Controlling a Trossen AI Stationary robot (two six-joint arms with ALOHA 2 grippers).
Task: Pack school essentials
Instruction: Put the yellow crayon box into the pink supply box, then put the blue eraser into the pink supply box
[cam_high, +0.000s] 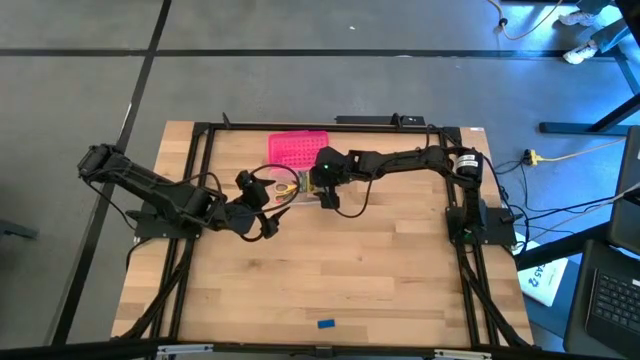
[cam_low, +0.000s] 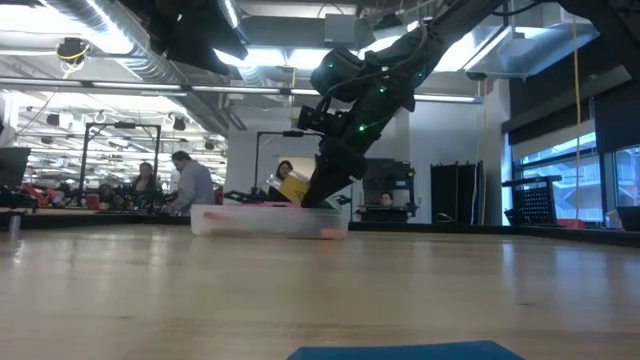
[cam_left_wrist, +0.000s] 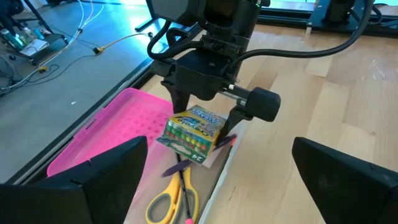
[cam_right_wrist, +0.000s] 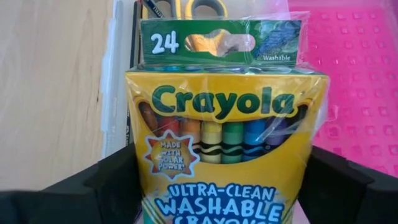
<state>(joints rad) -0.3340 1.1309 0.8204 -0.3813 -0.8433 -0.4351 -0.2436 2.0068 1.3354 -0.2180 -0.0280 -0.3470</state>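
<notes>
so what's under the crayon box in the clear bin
Under the crayon box, held between the right gripper jaws, lie yellow-handled scissors, thin pencils and a pink edge, probably the notepad. The clear box floor directly beneath is covered.

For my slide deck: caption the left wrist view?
Right gripper places crayon box in clear box beside scissors.

High view straight down over whole table (cam_high: 330, 270), low view level at table-top height facing room, left wrist view oblique and near crayon box (cam_left_wrist: 193, 132), right wrist view pressed close on same crayon box (cam_right_wrist: 224, 149), shared by both.
</notes>
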